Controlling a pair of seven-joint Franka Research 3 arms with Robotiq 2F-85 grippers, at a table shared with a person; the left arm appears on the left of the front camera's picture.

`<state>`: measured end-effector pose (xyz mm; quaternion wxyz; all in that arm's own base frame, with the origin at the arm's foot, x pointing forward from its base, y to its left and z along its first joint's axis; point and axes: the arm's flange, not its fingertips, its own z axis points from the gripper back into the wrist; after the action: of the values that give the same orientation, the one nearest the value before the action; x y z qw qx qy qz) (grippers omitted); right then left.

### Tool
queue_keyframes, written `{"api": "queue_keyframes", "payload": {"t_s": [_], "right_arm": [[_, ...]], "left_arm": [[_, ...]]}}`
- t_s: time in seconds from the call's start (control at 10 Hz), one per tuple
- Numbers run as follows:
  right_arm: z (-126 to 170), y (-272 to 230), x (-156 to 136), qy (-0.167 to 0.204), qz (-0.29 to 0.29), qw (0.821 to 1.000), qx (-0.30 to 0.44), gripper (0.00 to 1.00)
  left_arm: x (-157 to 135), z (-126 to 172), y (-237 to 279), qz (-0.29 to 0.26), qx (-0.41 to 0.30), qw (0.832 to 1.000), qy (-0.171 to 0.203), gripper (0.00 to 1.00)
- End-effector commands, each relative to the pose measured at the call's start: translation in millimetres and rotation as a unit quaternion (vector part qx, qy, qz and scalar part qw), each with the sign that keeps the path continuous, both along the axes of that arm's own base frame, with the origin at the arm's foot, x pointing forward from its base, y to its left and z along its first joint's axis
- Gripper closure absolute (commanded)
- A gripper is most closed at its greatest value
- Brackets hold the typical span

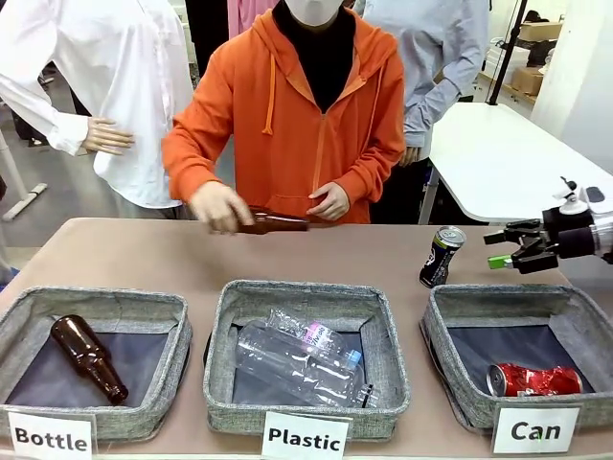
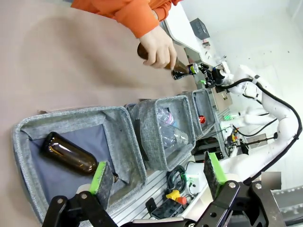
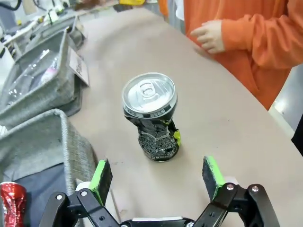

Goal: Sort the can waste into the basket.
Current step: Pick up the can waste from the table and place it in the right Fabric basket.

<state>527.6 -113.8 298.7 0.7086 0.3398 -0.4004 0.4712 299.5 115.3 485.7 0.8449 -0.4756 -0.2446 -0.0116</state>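
I am working the right arm, which reaches in from the right edge of the scene. The right gripper (image 1: 500,246) is held roughly level, fingers pointing left, pads wide apart with nothing between them. It hovers just to the right of the black can (image 1: 442,256), not touching it.

The black can stands upright on the tabletop (image 1: 144,249), just beyond the far left corner of the Can basket (image 1: 498,294). Its body is dented and crumpled below a silver top. The red can (image 1: 533,379) already lies on its side inside that basket, so I judge the job about half done.

In the right wrist view the black can sits ahead of the pads and slightly left of centre between them. To do this step well, I would:
- centre the can between the pads before advancing
- keep the jaws wide so neither pad nudges and tips it
- close on the crumpled lower body
- lift it clear of the basket wall before carrying it nearer and letting go

The left gripper (image 2: 157,172) hangs off to the side of the Bottle basket (image 2: 28,137) at the near left, jaws apart and empty. Across the tabletop, a person's hand (image 1: 218,206) holds a brown bottle (image 1: 273,223), well clear of my path.
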Motion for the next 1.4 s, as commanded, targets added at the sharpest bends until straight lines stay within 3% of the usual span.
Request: {"api": "queue_keyframes", "payload": {"t_s": [0.0,0.2,0.3,0.5,0.6,0.8,1.3], "right_arm": [[-6,1,12,-0.005,0.027,1.000,-0.001,0.00],[-17,10,21,0.008,0.034,0.999,-0.001,0.00],[-22,17,24,0.011,0.037,0.999,-0.005,0.00],[-31,29,31,0.008,0.039,0.999,0.011,0.00],[-34,34,36,0.001,0.030,1.000,0.010,0.00],[-41,44,40,0.005,0.032,0.999,0.025,0.00],[-50,65,49,0.006,0.001,0.998,0.067,0.00]], "left_arm": [[-1,0,-1,-0.002,-0.002,1.000,-0.004,0.00],[0,0,0,0.000,0.000,1.000,0.000,0.00],[-19,30,12,0.010,-0.061,0.998,-0.005,0.00],[-59,82,39,0.008,-0.074,0.994,-0.076,0.00],[-70,98,46,0.000,-0.088,0.992,-0.088,0.00],[-92,101,46,-0.027,-0.092,0.992,-0.078,0.00],[-93,95,42,-0.033,-0.099,0.993,-0.064,0.00]]}}
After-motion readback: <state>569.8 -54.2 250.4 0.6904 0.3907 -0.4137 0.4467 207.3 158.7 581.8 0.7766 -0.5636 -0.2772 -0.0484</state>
